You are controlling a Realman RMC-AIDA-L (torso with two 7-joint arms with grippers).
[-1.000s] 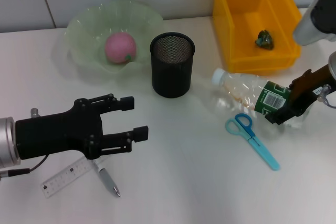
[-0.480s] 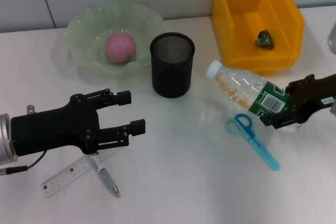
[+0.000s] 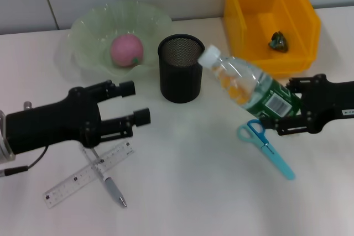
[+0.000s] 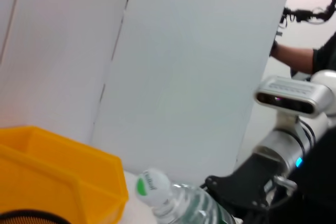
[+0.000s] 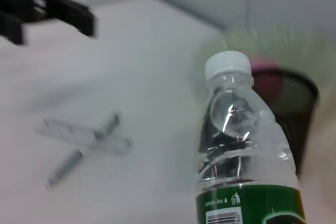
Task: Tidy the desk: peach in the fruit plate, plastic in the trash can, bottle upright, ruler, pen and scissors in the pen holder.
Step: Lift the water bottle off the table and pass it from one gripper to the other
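My right gripper (image 3: pixel 287 108) is shut on the lower end of the clear bottle (image 3: pixel 243 84), which has a green label and tilts up with its white cap toward the black mesh pen holder (image 3: pixel 181 67). The bottle (image 5: pixel 241 150) stands in the right half of the right wrist view, and its cap (image 4: pixel 149 187) shows in the left wrist view. My left gripper (image 3: pixel 134 103) stands open above the table, left of the pen holder. Below it lie the ruler (image 3: pixel 88 173) and the pen (image 3: pixel 110 186), crossed. Blue scissors (image 3: pixel 265 146) lie under the bottle. The pink peach (image 3: pixel 127 50) sits in the green fruit plate (image 3: pixel 88 26). A crumpled piece of plastic (image 3: pixel 278 41) lies in the yellow trash can (image 3: pixel 238 15).
The table's back edge meets a white wall behind the plate and the bin. In the right wrist view the ruler (image 5: pixel 84 132) and pen (image 5: pixel 65 167) lie far off, with my left gripper (image 5: pixel 47 9) beyond them.
My right gripper has lifted the bottle off the table and swung its cap upward toward the pen holder. My left arm has risen slightly, uncovering more of the ruler and pen.
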